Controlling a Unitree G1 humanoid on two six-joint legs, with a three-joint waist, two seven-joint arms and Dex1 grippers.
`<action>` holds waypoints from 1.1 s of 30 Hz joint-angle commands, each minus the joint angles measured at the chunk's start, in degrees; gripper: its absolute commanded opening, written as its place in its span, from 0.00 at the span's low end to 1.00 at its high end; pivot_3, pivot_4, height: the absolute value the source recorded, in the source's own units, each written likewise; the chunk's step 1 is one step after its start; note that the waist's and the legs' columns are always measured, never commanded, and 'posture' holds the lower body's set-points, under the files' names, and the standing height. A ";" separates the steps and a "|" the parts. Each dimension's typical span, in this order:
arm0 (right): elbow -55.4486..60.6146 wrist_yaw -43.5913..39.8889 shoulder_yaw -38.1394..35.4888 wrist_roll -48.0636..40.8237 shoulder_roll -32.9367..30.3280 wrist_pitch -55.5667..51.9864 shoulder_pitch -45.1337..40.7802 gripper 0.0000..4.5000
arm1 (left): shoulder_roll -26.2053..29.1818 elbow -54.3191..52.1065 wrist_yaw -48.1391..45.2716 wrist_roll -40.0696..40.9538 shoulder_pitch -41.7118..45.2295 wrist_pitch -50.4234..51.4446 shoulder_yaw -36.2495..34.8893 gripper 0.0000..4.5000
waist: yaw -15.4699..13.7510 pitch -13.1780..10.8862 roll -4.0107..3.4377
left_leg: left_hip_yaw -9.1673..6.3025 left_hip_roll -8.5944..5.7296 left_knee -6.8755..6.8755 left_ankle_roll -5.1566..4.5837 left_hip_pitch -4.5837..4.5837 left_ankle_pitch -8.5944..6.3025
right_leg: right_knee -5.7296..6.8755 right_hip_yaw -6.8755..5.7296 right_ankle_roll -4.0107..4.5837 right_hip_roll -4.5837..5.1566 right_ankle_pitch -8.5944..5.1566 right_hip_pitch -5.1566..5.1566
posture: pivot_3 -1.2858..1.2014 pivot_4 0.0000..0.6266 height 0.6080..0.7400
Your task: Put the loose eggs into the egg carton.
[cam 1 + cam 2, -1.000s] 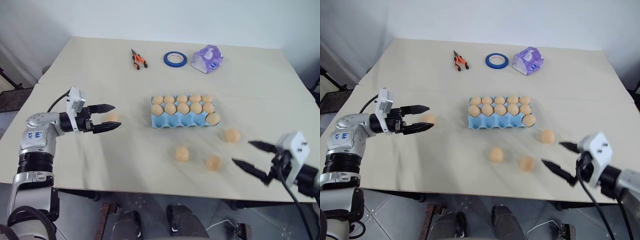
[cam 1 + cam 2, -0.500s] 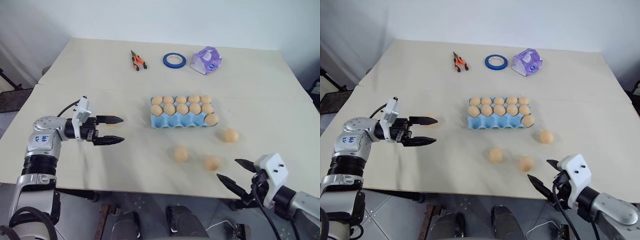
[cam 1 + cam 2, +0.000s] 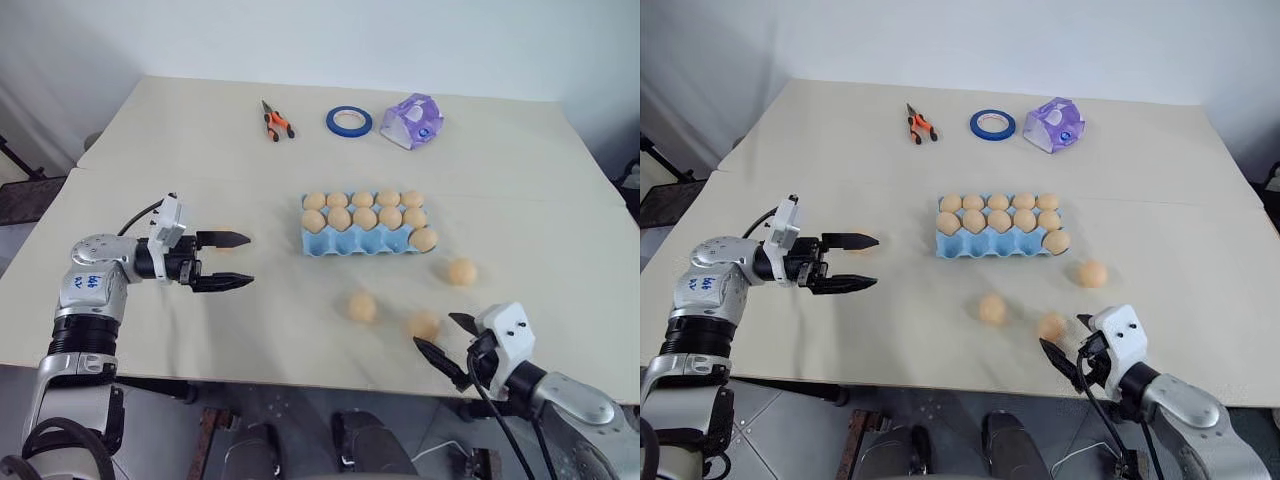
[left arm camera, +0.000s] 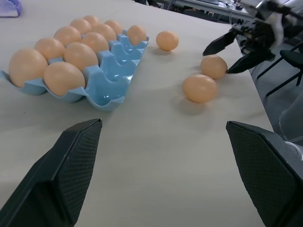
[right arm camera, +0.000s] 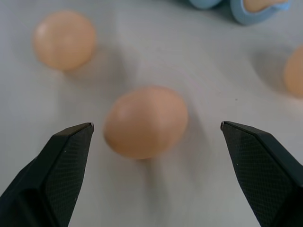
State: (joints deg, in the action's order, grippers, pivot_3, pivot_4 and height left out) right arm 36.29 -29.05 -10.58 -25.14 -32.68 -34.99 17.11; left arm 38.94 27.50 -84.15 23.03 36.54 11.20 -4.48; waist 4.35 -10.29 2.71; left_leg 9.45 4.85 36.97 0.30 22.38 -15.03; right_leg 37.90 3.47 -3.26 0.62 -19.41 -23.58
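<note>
The light blue egg carton [image 3: 345,243] sits mid-table. Its two far rows are full of eggs, and one egg [image 3: 425,238] sits in the right end cup of the near row. Three loose eggs lie in front of it: one in the middle [image 3: 362,307], one nearer the table edge [image 3: 425,325] and one to the right [image 3: 462,271]. My right gripper [image 3: 436,331] is open and low at the front edge, its fingers either side of the near egg [image 5: 146,121] without touching it. My left gripper [image 3: 249,259] is open and empty, left of the carton, pointing right.
Orange-handled pliers [image 3: 277,121], a blue tape ring [image 3: 349,121] and a purple-and-white packet [image 3: 412,118] lie at the far side of the table. The table's front edge [image 3: 300,378] runs just below my right gripper.
My right gripper has come down and moved left, from off the table's right corner to the near egg. My left gripper has turned slightly and is still open.
</note>
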 commanded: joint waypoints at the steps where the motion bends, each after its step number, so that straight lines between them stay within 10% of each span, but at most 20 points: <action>1: -1.33 0.26 0.70 1.02 0.53 1.54 -2.08 1.00 | 0.15 -2.29 0.63 1.28 -0.35 0.01 -1.39 0.99 | 0.04 0.00 0.00 | 0.00 0.00 0.00 0.00 0.00 0.00 | 0.00 0.00 0.00 0.00 0.00 -0.01 | 0.52 0.24 1.00; 6: -3.39 -0.48 1.65 0.46 0.72 0.17 -4.42 1.00 | 0.21 -3.11 1.60 1.49 -0.83 0.37 -1.54 0.99 | -0.04 0.00 0.00 | -0.01 0.01 0.00 0.01 0.01 0.00 | 0.01 -0.01 0.00 -0.01 0.00 -0.01 | 0.52 0.24 1.00; 13: -2.14 -0.54 0.35 -0.46 0.41 -0.30 -5.20 0.52 | 0.21 -3.97 2.97 1.78 -1.44 0.69 -1.95 1.00 | -0.09 0.00 0.00 | -0.01 0.01 0.00 0.01 0.00 0.00 | 0.01 -0.01 0.00 -0.01 0.00 0.00 | 0.52 0.24 1.00; 20: -0.22 2.80 -4.08 -6.54 -0.41 -7.10 -18.67 0.51 | -0.07 -3.99 3.90 1.98 -1.40 0.68 -2.17 1.00 | 0.37 -0.01 -0.01 | 0.00 0.01 0.04 0.01 -0.01 0.02 | 0.06 0.01 -0.02 0.00 0.01 0.00 | 0.52 0.24 1.00; 33: -29.56 3.11 9.55 6.43 2.84 -0.34 -46.05 0.51 | -1.34 -7.05 6.62 2.55 -2.89 1.39 -3.36 1.00 | 0.28 -0.05 -0.08 | -0.01 0.03 0.03 0.32 0.50 0.14 | -0.03 -0.04 -0.03 -0.04 -0.05 -0.43 | 0.52 0.24 1.00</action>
State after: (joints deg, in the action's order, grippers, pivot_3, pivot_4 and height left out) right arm 8.44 -25.59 -1.26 -20.51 -29.96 -38.04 -27.78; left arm 37.14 22.74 -77.99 24.35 34.17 12.49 -6.51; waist 4.63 -10.34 2.63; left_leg 9.44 4.89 37.06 0.63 23.02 -14.89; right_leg 37.91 3.43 -3.30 0.57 -19.46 -24.13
